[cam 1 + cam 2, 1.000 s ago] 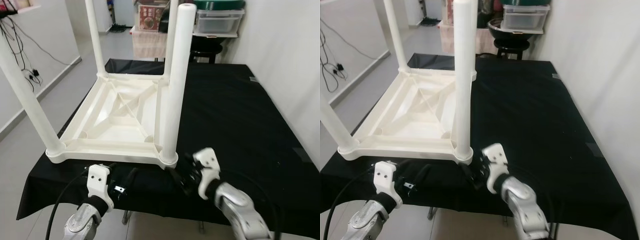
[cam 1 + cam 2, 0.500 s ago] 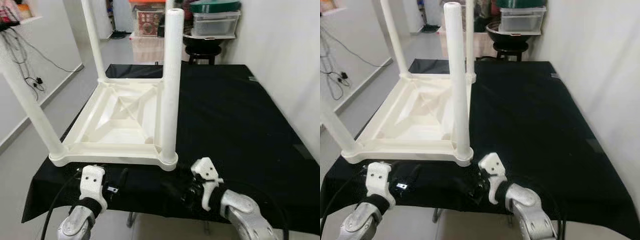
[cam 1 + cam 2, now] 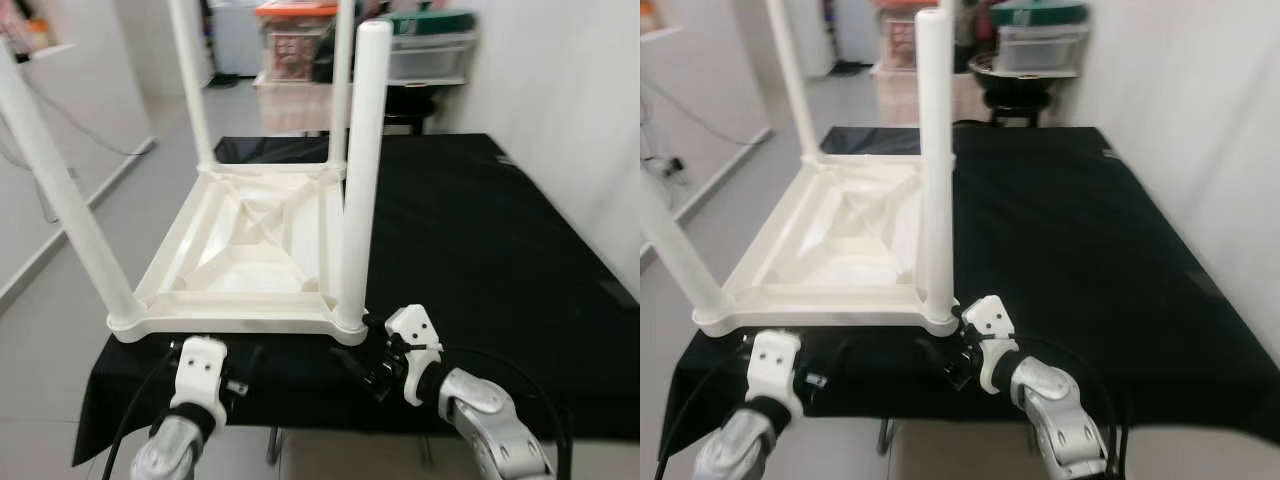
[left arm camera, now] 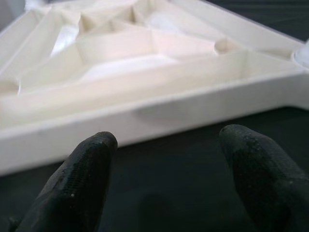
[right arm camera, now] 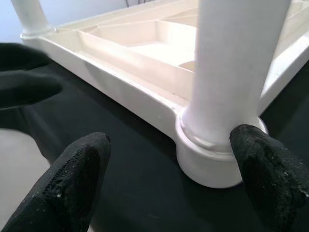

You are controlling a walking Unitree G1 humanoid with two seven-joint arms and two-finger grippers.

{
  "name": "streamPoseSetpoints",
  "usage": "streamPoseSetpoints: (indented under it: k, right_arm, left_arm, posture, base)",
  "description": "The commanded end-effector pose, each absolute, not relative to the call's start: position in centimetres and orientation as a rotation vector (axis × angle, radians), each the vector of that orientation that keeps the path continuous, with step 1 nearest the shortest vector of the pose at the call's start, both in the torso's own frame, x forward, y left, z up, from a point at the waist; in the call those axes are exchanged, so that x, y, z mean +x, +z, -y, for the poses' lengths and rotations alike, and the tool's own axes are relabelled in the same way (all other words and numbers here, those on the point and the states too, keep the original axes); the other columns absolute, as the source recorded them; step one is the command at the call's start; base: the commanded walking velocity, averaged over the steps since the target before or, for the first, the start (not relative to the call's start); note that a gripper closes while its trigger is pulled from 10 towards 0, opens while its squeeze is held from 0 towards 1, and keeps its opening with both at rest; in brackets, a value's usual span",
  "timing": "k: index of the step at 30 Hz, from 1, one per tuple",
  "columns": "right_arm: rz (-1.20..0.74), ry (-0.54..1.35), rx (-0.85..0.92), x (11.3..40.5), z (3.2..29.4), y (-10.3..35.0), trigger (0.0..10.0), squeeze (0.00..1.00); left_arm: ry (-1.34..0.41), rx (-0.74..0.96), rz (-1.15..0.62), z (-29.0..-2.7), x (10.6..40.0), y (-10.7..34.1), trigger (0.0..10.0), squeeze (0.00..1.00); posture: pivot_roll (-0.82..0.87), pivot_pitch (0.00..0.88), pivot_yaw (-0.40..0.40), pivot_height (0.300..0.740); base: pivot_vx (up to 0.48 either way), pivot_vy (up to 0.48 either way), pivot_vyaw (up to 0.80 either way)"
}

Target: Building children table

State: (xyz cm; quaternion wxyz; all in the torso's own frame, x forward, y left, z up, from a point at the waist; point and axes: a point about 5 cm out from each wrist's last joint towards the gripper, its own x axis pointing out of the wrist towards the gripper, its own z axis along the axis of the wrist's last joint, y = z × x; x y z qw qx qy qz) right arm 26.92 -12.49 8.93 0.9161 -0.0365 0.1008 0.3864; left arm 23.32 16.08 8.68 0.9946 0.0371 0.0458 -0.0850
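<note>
Since a second earlier the right gripper (image 5: pixel 169 179) had drawn in, fingers spread, to the near leg (image 3: pixel 357 170) of the upturned table (image 3: pixel 245 240) on the black cloth (image 3: pixel 480 230), while the left gripper (image 4: pixel 169 176), also spread, faced its near rim, suggesting a lift was coming.

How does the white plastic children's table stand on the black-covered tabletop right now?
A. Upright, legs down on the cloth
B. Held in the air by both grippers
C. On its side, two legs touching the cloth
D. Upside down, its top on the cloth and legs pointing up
D: the children's table lies with its ribbed underside facing up on the black cloth, its legs rising from the corners, both grippers apart from it.
</note>
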Motion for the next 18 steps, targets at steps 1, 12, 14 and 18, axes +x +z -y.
streamPoseSetpoints:
  k: [1,12,14,18]
  right_arm:
    - [-0.215,0.800,-0.081,27.1,12.4,8.7,10.0,0.00]
    - [-0.264,0.782,-0.192,27.7,13.7,8.5,10.0,0.00]
    - [-0.258,0.851,-0.198,27.5,13.6,8.9,10.0,0.00]
    - [-0.220,0.929,-0.218,27.8,12.5,9.9,10.0,0.00]
  left_arm:
    - [-0.170,0.078,-0.127,-16.0,23.2,8.1,10.0,0.00]
    - [-0.188,0.080,-0.119,-16.0,23.4,8.2,10.0,0.00]
    - [-0.191,0.080,-0.118,-16.0,23.4,8.3,10.0,0.00]
    - [-0.188,0.084,-0.115,-16.1,23.5,8.3,10.0,0.00]
  posture:
    - [0.02,0.000,0.005,0.740]
    - [0.02,0.000,0.006,0.740]
    - [0.02,0.000,0.008,0.740]
    - [0.02,0.000,0.011,0.740]
  base:
    - [0.000,0.476,0.00]
    - [0.000,0.169,0.00]
    - [0.000,0.000,0.00]
    - [0.000,0.000,0.00]
